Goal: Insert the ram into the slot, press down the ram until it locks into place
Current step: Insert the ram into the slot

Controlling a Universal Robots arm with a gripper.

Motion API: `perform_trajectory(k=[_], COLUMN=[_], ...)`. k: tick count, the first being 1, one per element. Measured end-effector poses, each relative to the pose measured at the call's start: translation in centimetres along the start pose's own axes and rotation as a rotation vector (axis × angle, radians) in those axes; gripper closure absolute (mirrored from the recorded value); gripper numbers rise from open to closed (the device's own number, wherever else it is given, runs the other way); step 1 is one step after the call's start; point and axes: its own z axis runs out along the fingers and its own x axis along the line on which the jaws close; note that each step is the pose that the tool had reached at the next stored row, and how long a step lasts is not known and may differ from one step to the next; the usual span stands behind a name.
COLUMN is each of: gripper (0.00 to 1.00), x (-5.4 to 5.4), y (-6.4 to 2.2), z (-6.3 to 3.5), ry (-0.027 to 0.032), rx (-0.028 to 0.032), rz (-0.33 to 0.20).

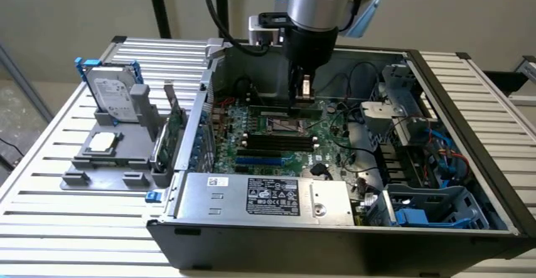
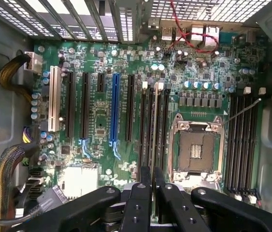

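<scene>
The ram (image 1: 282,111) is a thin green stick held on edge above a black slot (image 2: 150,145) on the motherboard, beside the empty processor socket (image 2: 196,150). In the wrist view the ram (image 2: 154,125) shows edge-on as a pale line running down into the gap between my black fingers (image 2: 144,181). My gripper (image 2: 152,170) is shut on the ram's upper edge. From the exterior view the gripper (image 1: 302,101) reaches straight down into the case onto the stick near its middle. Whether the slot's end clips are open is hidden.
Parallel black memory slots (image 2: 242,140) lie past the socket, with a blue slot (image 2: 115,111) and a white one (image 2: 54,99) nearby. Cable bundles (image 2: 10,169) crowd one side. Outside the case stand a hard drive (image 1: 113,96), an upright green card (image 1: 172,133) and a processor.
</scene>
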Motion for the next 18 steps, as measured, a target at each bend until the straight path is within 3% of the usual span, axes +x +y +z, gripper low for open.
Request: perform_trajectory(k=[18], gripper=[0.87], x=[0.4], y=[-0.10], z=[3.26], ry=[-0.0001], rx=[0.0004], rz=[0.005])
